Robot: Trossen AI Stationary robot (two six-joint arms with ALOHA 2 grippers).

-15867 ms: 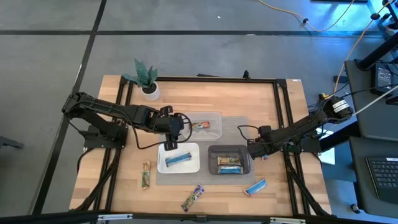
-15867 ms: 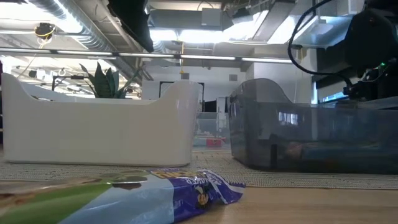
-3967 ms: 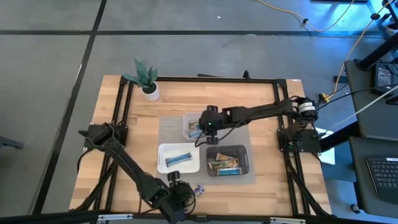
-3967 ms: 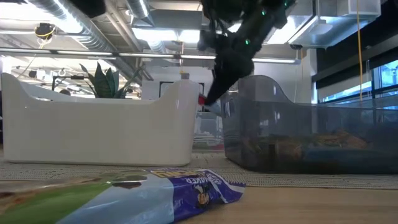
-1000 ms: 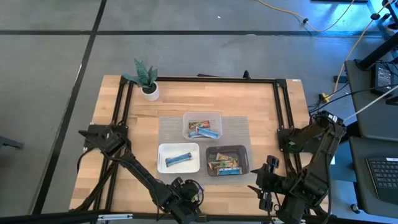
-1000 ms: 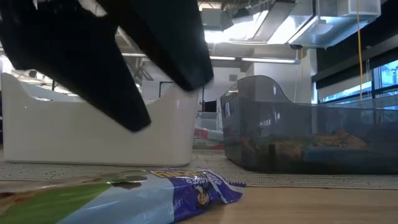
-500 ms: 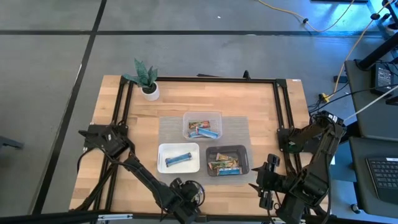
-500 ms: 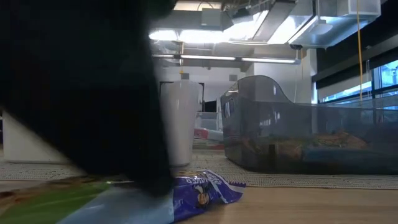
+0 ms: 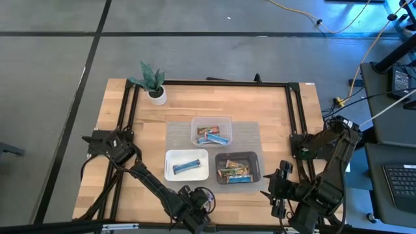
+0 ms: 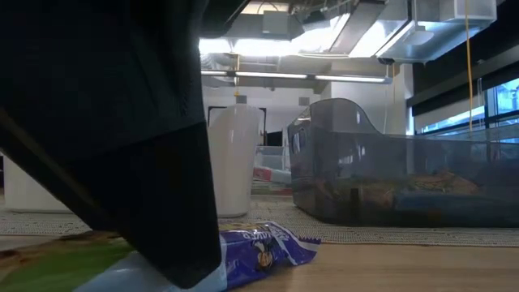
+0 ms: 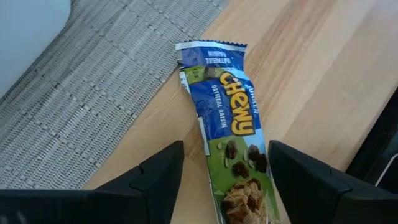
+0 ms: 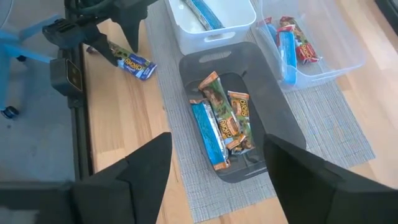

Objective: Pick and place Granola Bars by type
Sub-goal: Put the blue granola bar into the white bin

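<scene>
A green-and-blue Granola Bar (image 11: 221,106) lies flat on the wood by the table's near edge, its far end at the grey mat's edge; the low view shows its purple end (image 10: 263,250). My left gripper (image 9: 198,209) is down over it and open, one finger on each long side of the bar (image 11: 225,149). My right gripper (image 9: 281,188) hangs open over the near right corner with nothing between its fingers (image 12: 217,186). Other bars lie in the clear tray (image 9: 212,131), the white tray (image 9: 186,164) and the dark tray (image 9: 238,168). My left gripper comes at the bar from above, its fingers (image 11: 161,174) across the bar near the green end (image 11: 242,180). Whether the fingers touch the wrapper, I cannot tell. The bar lies flat on the table.
The three trays stand on a grey mat (image 9: 177,130) in the table's middle. A potted plant (image 9: 153,83) stands at the far left. A black frame (image 9: 296,130) runs along the table's sides. Bare wood lies left and right of the mat.
My left gripper has come down over the bar at the near edge; in the low view its dark finger now fills the left half of the picture. The bar lies where it was.
</scene>
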